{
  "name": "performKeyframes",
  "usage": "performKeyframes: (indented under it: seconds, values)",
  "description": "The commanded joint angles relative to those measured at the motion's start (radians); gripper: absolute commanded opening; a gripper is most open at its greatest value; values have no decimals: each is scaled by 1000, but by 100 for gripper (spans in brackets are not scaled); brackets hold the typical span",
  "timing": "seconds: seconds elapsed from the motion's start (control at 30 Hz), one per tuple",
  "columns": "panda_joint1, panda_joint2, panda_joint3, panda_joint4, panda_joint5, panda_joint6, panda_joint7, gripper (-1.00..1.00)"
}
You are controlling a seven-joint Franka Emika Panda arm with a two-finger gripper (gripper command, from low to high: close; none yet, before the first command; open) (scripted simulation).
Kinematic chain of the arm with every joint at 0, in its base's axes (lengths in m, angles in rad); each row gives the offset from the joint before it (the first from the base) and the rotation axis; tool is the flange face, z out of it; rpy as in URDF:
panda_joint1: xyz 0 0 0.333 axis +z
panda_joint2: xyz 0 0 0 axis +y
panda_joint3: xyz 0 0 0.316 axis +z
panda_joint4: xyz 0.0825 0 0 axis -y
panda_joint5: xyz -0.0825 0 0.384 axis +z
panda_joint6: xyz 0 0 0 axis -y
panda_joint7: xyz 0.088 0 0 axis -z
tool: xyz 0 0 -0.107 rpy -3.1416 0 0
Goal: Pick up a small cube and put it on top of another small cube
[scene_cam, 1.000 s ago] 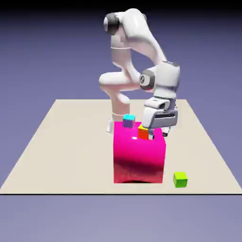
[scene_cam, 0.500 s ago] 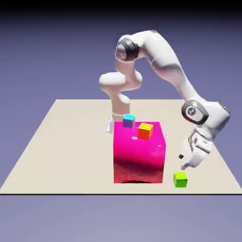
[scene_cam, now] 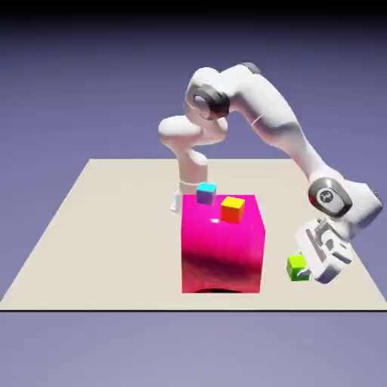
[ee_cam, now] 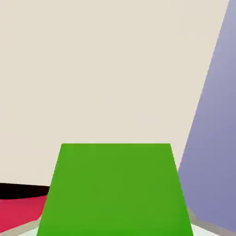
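Note:
The small cube [scene_cam: 295, 264], lime green, sits between the fingers of my gripper [scene_cam: 308, 267], which is shut on it and tilted, just above the table near its front right corner in the exterior view. In the hand view the small cube [ee_cam: 115, 189] fills the bottom middle and hides both fingertips. An orange cube with a yellow top [scene_cam: 233, 208] and a purple cube with a cyan top [scene_cam: 205, 193] rest on top of the big magenta block [scene_cam: 223, 242], to the left of my gripper.
The beige table [scene_cam: 113, 227] ends close to my gripper at its front and right edges. In the hand view the magenta block [ee_cam: 18, 212] shows at the lower left, and the table's edge runs down the right side.
The arm swung from over the magenta block to the exterior view's right and came down. The gripper went from open to shut on the green cube, which now sits slightly higher and further right.

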Motion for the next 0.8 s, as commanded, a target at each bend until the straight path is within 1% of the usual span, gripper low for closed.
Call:
performKeyframes:
  seconds: [0.0, 0.17, 0.27, 0.6, 0.7, 0.77]
  values:
    - [-36, -11, 22, 3, 10, -11, -40, -100]
    - [-217, -74, 127, 14, 80, -75, -238, -100]
    - [-308, -163, 148, 11, 172, -153, -285, -100]
    - [-205, -472, -100, -51, 476, -388, 133, -100]
    - [-155, -540, -176, -68, 543, -438, 264, -100]
    - [-95, -543, -223, -76, 543, -436, 350, -100]
